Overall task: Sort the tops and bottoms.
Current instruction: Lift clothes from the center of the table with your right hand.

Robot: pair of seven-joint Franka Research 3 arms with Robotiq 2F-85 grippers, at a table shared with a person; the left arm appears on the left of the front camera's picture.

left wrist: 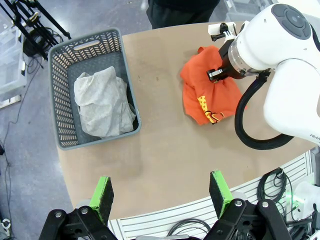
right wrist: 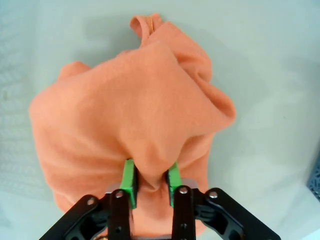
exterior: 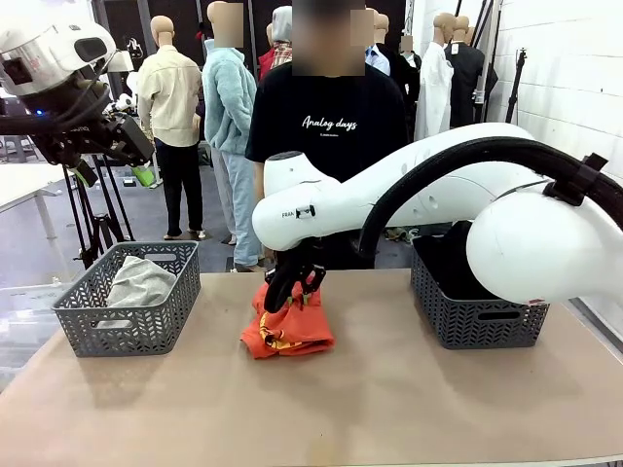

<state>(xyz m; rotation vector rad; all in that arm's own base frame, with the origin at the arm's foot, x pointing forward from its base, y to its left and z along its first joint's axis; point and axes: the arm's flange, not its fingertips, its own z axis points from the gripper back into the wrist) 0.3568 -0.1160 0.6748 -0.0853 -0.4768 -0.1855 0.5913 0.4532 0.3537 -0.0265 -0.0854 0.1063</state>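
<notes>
Where the right gripper pinches the orange-red top, left gripper wide, grey top basketed.

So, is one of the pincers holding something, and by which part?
The right pincer pinches a raised fold near the middle of the orange-red cloth top. The left pincer is open, holding nothing.

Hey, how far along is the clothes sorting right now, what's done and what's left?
Done: the light grey top lies in the left basket, and dark cloth sits in the right basket. In hand: the right claw pinches a fold of the orange-red top, which lies on the table. Left: moving it into a basket. The left claw hangs open above the table.
</notes>
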